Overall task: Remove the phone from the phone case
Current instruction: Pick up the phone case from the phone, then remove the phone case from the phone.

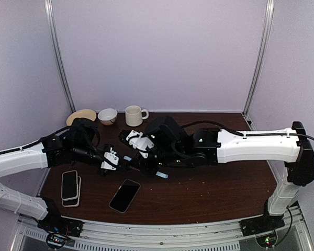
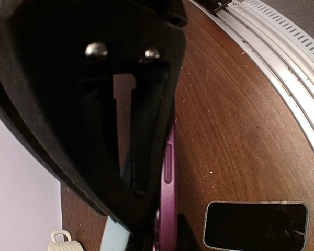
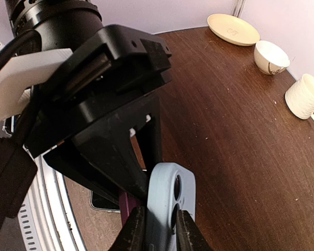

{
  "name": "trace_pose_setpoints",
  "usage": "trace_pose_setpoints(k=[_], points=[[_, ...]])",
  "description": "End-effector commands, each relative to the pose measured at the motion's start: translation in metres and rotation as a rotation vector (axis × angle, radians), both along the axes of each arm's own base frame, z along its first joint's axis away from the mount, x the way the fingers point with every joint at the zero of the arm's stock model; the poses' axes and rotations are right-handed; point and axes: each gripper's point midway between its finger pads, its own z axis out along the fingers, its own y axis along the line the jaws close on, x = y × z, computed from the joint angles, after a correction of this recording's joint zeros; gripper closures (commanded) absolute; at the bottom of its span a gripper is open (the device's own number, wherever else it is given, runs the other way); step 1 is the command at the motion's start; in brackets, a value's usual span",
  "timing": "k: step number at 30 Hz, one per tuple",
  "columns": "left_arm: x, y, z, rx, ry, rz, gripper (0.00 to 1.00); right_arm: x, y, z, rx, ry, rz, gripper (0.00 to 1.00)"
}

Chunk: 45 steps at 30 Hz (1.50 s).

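The right gripper (image 3: 159, 230) was nearly shut, its fingertips pinching the near end of the light-blue phone case (image 3: 167, 196). The case stood on end, its long axis running from 6 to 12 o'clock and its camera cutout at the far end. Just behind it the left gripper (image 2: 138, 191) was clamped on the purple phone (image 2: 168, 178), edge-on alongside the case above the table (image 1: 209, 193). Farther off, toward 2 o'clock, stood a mug (image 3: 306, 99), a bowl (image 3: 271, 56) and a plate (image 3: 233, 29).

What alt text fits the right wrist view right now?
The right gripper pinches a light blue phone case at the bottom, a purple phone edge showing beside it under the black left gripper. Behind on the brown table stand a plate, bowl and mug.
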Motion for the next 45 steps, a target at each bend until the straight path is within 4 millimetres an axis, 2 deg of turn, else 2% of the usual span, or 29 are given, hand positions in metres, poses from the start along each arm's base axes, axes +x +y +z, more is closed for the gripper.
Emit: trace_pose_setpoints(k=[1,6,8,15,21,27,37,45], points=[[0.0,-0.012,0.045,-0.153,-0.107,-0.034,1.0,0.008,-0.01,-0.015,-0.078,-0.013,-0.037,0.8],[0.003,-0.009,0.047,-0.154,-0.133,-0.01,1.0,0.003,-0.009,-0.016,-0.095,-0.017,0.006,0.92],[0.005,-0.008,0.048,-0.158,-0.146,0.001,1.0,0.003,-0.01,-0.017,-0.1,-0.015,0.007,0.94],[0.016,-0.007,0.049,-0.15,-0.161,0.059,1.0,0.0,-0.01,-0.018,-0.096,-0.002,0.0,0.95],[0.033,-0.004,0.048,-0.128,-0.167,0.148,1.0,-0.006,-0.011,-0.016,-0.09,-0.002,0.009,0.96],[0.039,-0.003,0.045,-0.109,-0.171,0.176,1.0,-0.007,-0.013,-0.011,-0.061,0.015,-0.012,0.97],[0.042,0.001,0.04,-0.082,-0.196,0.185,1.0,0.0,-0.031,-0.01,-0.082,-0.017,-0.077,0.99],[0.045,0.005,0.034,-0.05,-0.224,0.2,1.0,0.009,-0.063,-0.006,-0.105,-0.048,-0.16,1.0]])
